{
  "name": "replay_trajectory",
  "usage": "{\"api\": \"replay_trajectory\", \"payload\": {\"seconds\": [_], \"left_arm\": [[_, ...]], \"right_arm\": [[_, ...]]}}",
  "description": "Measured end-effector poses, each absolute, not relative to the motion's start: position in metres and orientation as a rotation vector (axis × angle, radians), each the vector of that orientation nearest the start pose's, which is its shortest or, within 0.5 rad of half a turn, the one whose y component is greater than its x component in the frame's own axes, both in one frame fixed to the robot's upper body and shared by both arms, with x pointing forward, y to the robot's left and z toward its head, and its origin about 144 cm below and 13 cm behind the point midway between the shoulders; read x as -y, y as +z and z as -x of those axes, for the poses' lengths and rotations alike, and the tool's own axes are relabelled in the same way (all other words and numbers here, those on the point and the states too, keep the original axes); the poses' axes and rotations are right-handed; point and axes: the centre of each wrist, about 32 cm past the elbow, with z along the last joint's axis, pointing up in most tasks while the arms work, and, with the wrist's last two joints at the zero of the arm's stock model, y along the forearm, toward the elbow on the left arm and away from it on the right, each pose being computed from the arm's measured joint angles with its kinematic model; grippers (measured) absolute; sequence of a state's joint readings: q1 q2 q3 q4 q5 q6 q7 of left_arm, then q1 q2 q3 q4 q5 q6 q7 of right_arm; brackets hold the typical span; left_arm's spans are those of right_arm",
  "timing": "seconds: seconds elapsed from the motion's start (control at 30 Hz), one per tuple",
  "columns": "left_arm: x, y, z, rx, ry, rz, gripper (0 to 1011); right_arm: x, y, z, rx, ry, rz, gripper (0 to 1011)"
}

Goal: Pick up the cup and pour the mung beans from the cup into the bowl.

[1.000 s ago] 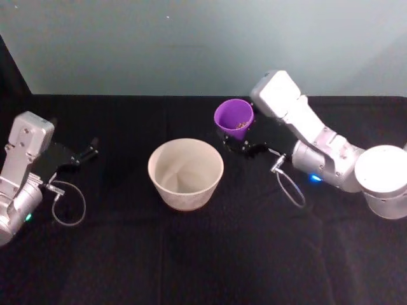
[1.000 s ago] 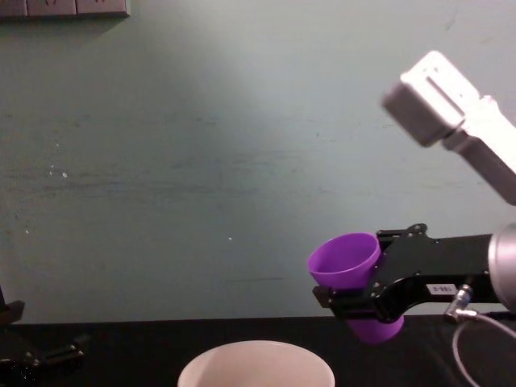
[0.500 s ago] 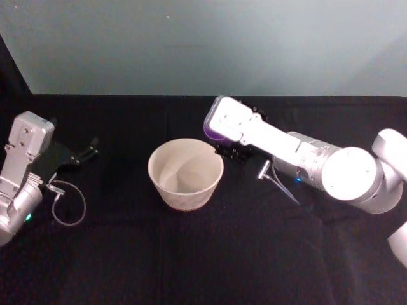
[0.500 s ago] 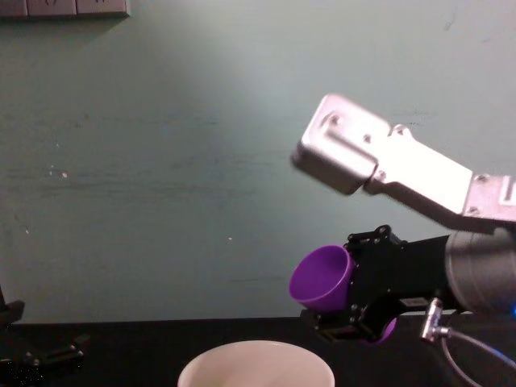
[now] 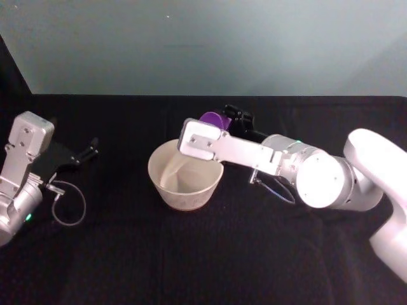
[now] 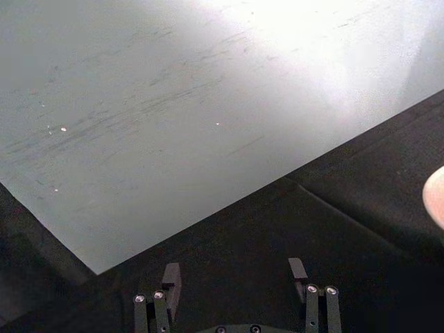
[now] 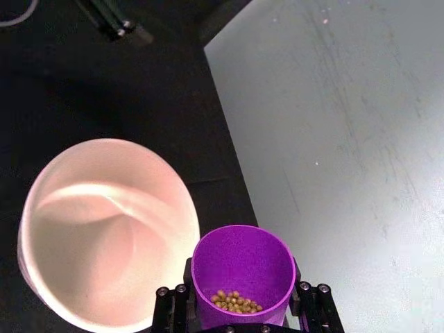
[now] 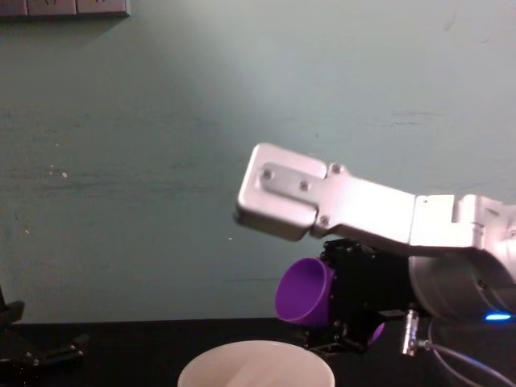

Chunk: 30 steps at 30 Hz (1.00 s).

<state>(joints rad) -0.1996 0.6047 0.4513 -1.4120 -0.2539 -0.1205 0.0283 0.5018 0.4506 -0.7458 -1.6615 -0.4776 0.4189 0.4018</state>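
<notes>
My right gripper (image 7: pixel 241 300) is shut on the purple cup (image 7: pixel 243 269), which holds mung beans (image 7: pixel 236 302) at its bottom. It is lifted and tilted toward the white bowl (image 7: pixel 104 229), mouth just past the bowl's far right rim. In the head view the cup (image 5: pixel 213 119) peeks out behind my right arm, beside the bowl (image 5: pixel 184 173). From the chest camera the cup (image 8: pixel 305 290) leans left above the bowl's rim (image 8: pixel 255 363). My left gripper (image 6: pixel 236 277) rests open at the far left, holding nothing.
A black cloth covers the table (image 5: pixel 191 254), with a teal wall behind. My left arm (image 5: pixel 22 171) sits parked at the left edge with a looped cable (image 5: pixel 67 203). My right arm (image 5: pixel 305 178) stretches across the table's right half.
My right arm swung left, carrying the cup toward the bowl and tilting it over further. The left arm stayed still.
</notes>
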Motion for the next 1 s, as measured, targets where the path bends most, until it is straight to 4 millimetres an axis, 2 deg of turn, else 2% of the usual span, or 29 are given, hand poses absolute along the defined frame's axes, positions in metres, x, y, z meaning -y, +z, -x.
{"api": "replay_trajectory", "payload": {"seconds": [1.0], "left_arm": [[-0.310, 1.140, -0.489, 0.285, 1.248, -0.304, 1000]], "right_arm": [[0.111, 1.250, -0.504, 1.008, -0.653, 1.050, 726]]}}
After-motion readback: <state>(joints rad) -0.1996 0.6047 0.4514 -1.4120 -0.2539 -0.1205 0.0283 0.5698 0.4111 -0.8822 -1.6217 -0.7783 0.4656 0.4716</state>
